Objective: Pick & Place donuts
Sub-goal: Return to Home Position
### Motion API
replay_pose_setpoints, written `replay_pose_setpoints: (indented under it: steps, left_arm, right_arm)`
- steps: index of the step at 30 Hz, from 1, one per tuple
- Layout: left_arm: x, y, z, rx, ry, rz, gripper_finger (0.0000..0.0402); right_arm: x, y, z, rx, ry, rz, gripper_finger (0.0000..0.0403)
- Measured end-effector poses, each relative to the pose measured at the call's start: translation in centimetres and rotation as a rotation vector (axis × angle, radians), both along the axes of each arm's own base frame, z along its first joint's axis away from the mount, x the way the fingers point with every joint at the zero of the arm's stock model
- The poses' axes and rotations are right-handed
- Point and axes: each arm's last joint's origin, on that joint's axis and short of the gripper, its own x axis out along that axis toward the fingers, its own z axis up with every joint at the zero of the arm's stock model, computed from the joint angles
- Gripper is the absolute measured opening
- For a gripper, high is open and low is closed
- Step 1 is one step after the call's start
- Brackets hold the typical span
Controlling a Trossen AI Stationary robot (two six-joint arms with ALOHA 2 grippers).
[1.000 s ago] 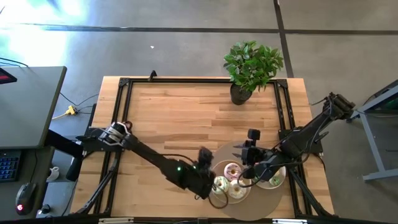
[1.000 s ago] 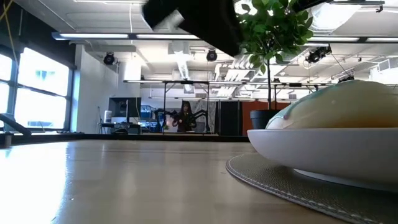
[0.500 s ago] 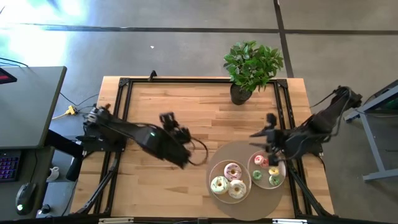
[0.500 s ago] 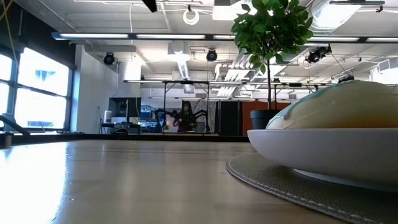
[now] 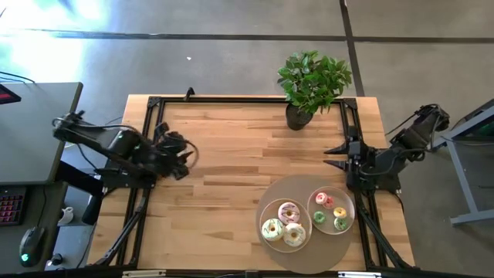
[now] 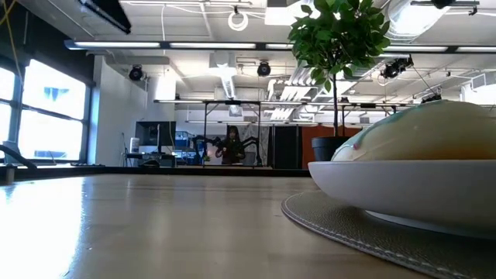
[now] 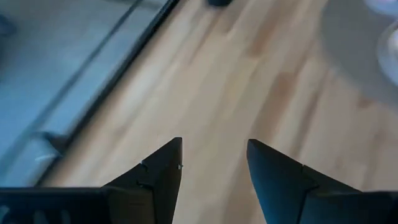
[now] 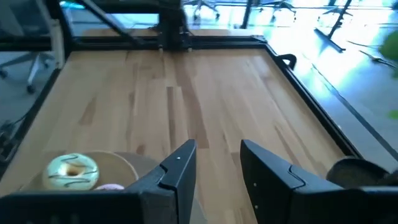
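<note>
Several donuts lie flat on two beige plates near the table's near right corner. The larger plate (image 5: 268,212) holds a pink donut (image 5: 289,211), a green-white one (image 5: 272,228) and a pale one (image 5: 294,235). The smaller plate (image 5: 347,205) holds small pink (image 5: 324,200) and green (image 5: 340,224) ones. My left gripper (image 5: 187,154) is open above the table's left edge, far from the plates; its wrist view (image 7: 214,162) shows only bare wood between the fingers. My right gripper (image 5: 330,157) is open by the right edge, beyond the plates; its wrist view (image 8: 217,155) also shows the green-white donut (image 8: 73,170).
Both plates sit on a round grey mat (image 5: 309,259). A potted plant (image 5: 312,83) stands at the far right corner. A black frame (image 5: 231,100) runs around the table's edges. In the low view the plate (image 6: 403,186) and mat (image 6: 341,221) fill the right side.
Both arms have pulled away from the plates. My left gripper has swept from the larger plate across the table to the left edge. My right gripper has drawn back from the plates toward the right and far side. The donuts have stayed on their plates.
</note>
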Motion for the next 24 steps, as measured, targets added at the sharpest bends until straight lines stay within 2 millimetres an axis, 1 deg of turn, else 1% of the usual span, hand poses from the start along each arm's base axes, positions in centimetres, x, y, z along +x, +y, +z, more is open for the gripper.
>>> replay_pose_setpoints:
  steps: [2,5,8,9,11,14,18,20,24]
  left_arm:
    - [-1.1,0.4,-2.2,-0.057,-0.118,-0.038,0.0177]
    - [-2.4,0.7,-5.2,-0.112,-0.279,-0.161,0.0177]
    - [-2.8,1.1,-7.0,-0.065,-0.494,-0.241,0.0177]
    - [-2.9,1.3,-7.5,-0.037,-0.55,-0.254,0.0177]
    - [-3.0,1.8,-7.8,-0.009,-0.649,-0.292,0.0177]
    - [-3.8,2.8,-8.0,-0.004,-0.674,-0.302,0.0177]
    - [-5.6,4.1,-7.8,0.002,-0.693,-0.218,0.0177]
    - [-6.2,4.4,-8.4,-0.022,-0.673,-0.213,0.0177]
    - [-5.8,4.5,-10.4,-0.058,-0.723,-0.269,0.0177]
  right_arm:
    - [-0.1,-0.1,-1.2,0.017,-0.023,-0.015,0.0122]
    - [0.2,0.2,-3.3,0.025,-0.069,0.018,0.0122]
    - [0.8,0.4,-4.5,-0.034,-0.195,0.059,0.0122]
    - [1.1,0.3,-4.6,-0.067,-0.256,0.054,0.0122]
    - [1.1,-0.1,-4.4,-0.109,-0.372,0.048,0.0122]
    - [0.5,-0.8,-4.5,-0.125,-0.448,0.099,0.0122]
    - [-0.9,-1.9,-5.3,-0.05,-0.475,0.092,0.0122]
    - [-1.5,-2.4,-6.1,-0.017,-0.504,0.075,0.0122]
    - [-2.1,-2.7,-8.4,0.021,-0.533,0.065,0.0122]
